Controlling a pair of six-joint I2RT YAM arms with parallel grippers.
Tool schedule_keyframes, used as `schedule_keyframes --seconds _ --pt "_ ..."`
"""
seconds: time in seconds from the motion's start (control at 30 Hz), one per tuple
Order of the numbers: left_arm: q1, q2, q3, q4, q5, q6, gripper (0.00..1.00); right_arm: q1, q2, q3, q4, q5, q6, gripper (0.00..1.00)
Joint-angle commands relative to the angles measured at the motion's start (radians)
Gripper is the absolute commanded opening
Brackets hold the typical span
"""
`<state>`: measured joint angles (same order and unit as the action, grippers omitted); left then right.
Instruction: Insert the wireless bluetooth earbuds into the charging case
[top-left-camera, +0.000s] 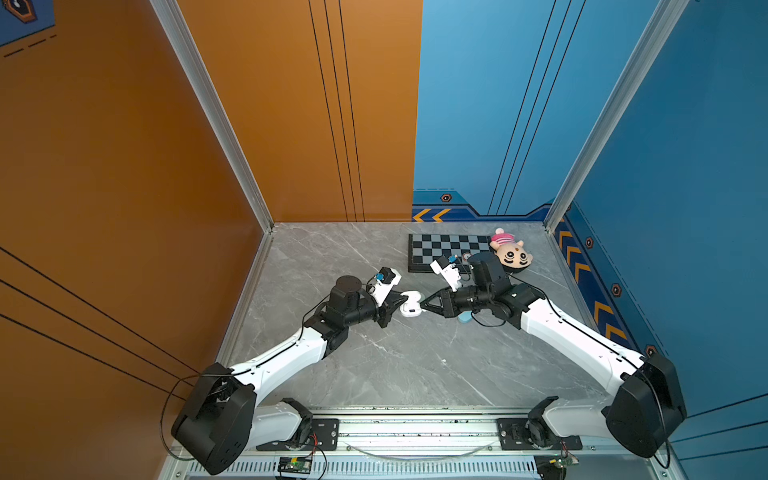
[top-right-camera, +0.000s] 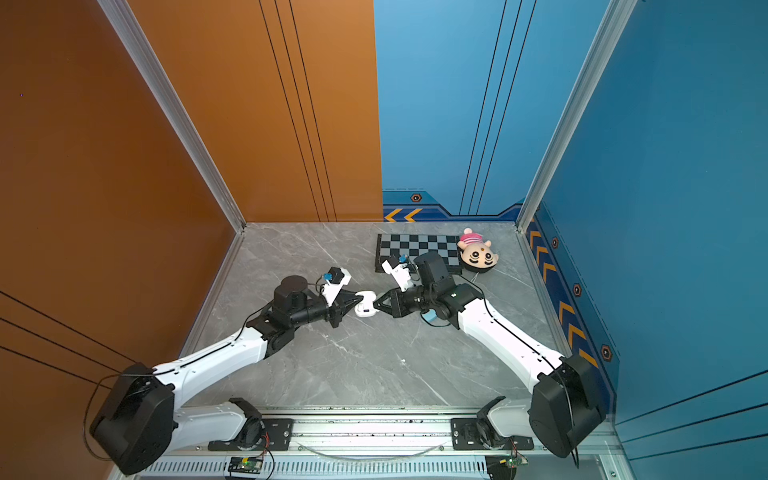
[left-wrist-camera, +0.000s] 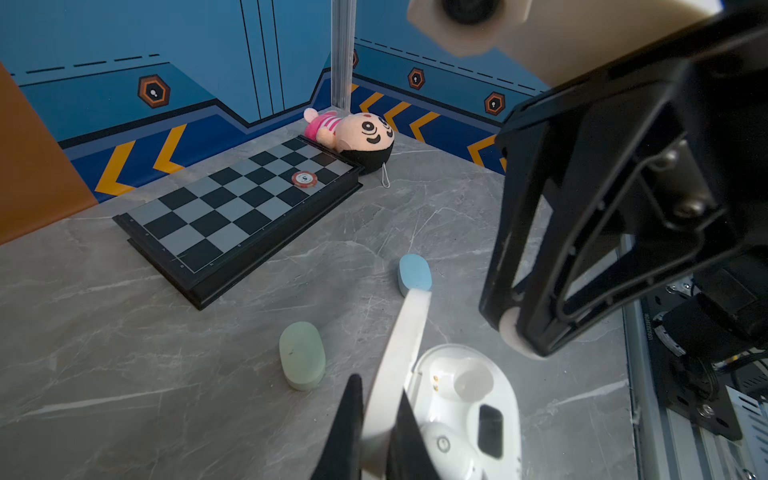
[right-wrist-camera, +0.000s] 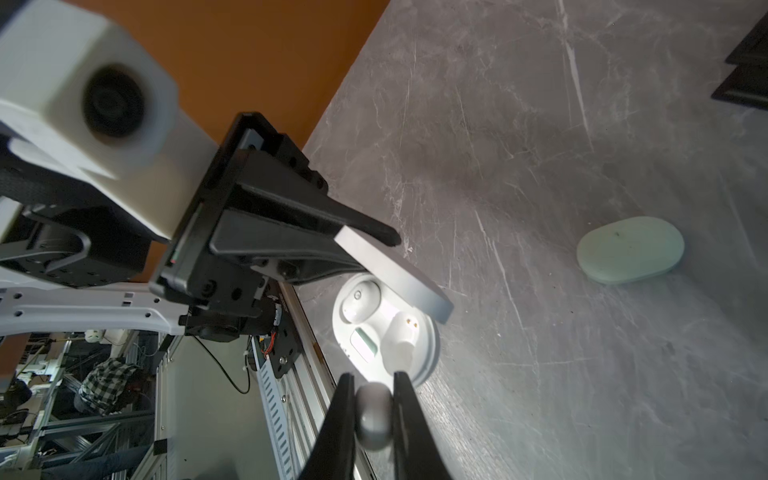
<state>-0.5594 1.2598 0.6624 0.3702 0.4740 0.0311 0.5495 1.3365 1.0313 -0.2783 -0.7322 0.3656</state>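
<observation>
Red-and-white chip (left-wrist-camera: 304, 178), on chessboard (left-wrist-camera: 232, 208), centre mark "S" (possibly "5")

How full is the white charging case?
Half full: the white charging case holds one seated earbud; its other well is empty.

Left arm (top-left-camera: 286, 357) and right arm (top-left-camera: 569, 332) wore white shells with bulky black joints — thin black cables (top-left-camera: 163, 411) trailed alongside, gripper fingers (right-wrist-camera: 299, 216) were black and skeletal, silver screws (left-wrist-camera: 692, 206) showed.
</observation>
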Motion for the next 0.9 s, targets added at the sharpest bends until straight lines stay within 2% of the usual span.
schedule_keyframes --seconds 0.0,0.87 --pt "-0.019 0.006 0.031 0.047 0.020 0.027 0.00 -0.005 -0.013 0.023 0.082 -0.036 0.090 0.06" --pt "-0.058 -0.033 0.086 0.058 0.012 -0.013 0.00 -0.034 -0.012 -0.015 0.103 0.010 0.084 0.08"
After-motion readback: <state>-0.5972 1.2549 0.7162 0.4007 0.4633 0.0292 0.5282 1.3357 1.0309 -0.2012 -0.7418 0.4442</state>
